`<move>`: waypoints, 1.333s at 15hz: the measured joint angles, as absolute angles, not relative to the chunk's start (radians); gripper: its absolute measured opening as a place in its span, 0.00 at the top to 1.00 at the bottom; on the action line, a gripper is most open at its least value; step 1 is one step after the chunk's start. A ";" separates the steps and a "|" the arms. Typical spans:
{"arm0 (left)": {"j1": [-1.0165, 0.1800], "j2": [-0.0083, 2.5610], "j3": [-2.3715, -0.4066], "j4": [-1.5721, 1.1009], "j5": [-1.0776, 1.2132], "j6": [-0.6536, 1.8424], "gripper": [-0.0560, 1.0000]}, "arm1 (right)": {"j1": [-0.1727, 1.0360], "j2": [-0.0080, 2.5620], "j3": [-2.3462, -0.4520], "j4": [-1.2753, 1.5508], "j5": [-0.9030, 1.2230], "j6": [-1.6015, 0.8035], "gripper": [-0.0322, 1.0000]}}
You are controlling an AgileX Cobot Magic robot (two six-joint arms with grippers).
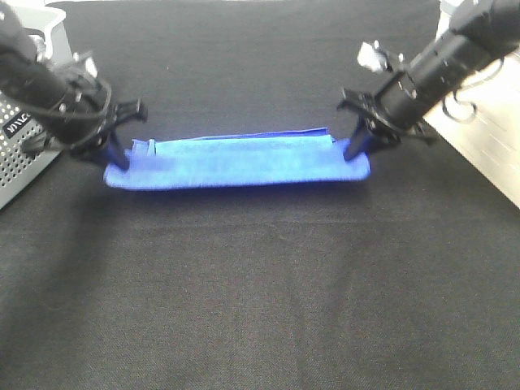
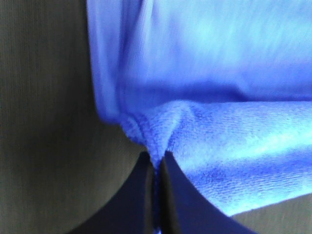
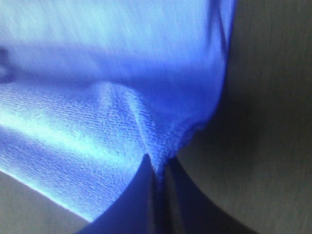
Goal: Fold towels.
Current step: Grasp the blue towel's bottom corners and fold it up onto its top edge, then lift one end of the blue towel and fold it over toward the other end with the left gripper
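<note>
The left gripper [image 1: 120, 157] and right gripper [image 1: 356, 149], each clamped on an end of the blue towel [image 1: 244, 162], should move level and together so the fold's edges meet squarely.

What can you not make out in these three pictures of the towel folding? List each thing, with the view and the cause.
- Exterior high: how many layers the towel has. Its edges are too small to count.
- Exterior high: most of the basket, cut off by the left edge.
- Left wrist: the towel beyond the pinch is blurred. Only the fingertips of the left gripper are in frame.
- Right wrist: the same holds for the right gripper.
</note>
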State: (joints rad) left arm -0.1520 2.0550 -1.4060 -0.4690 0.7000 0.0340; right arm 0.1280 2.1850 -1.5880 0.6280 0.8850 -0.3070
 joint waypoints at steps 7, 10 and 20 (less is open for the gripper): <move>-0.117 2.226 -1.662 -0.418 0.682 -0.015 0.94 | 0.129 2.436 -2.006 0.598 0.964 -0.253 0.97; -0.121 2.301 -1.737 -0.419 0.681 0.000 0.94 | 0.129 2.493 -2.025 0.589 0.939 -0.252 0.97; -0.100 2.302 -1.746 -0.368 0.706 -0.068 0.22 | 0.128 2.434 -2.026 0.493 0.960 -0.193 0.18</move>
State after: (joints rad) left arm -0.1000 2.3020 -1.7460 -0.3680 0.7060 -0.0680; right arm 0.1280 2.4340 -2.0260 0.4930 0.9600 -0.1930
